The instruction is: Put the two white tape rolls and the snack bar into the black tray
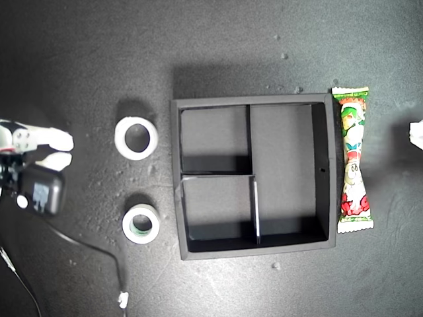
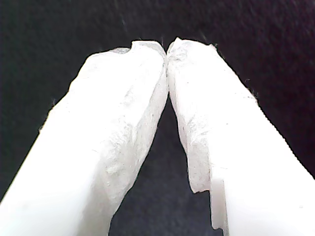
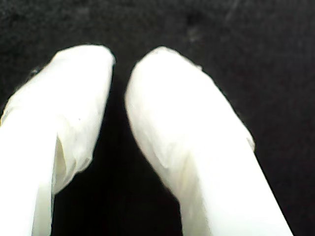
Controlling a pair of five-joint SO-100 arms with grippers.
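The black tray sits in the middle of the dark mat with its three compartments bare. Two white tape rolls lie toward the exterior view's left of it: a larger one and a smaller one with a greenish core. The snack bar lies along the tray's wall on the exterior view's right. My first gripper is shut, tips touching, over bare mat. My second gripper is nearly shut, a thin gap between its tips, holding nothing. One arm's gripper shows at the exterior view's left edge, apart from the rolls.
A white piece of the other arm pokes in at the exterior view's right edge. A black cable runs from the arm's dark block to a small white scrap. Small crumbs dot the mat.
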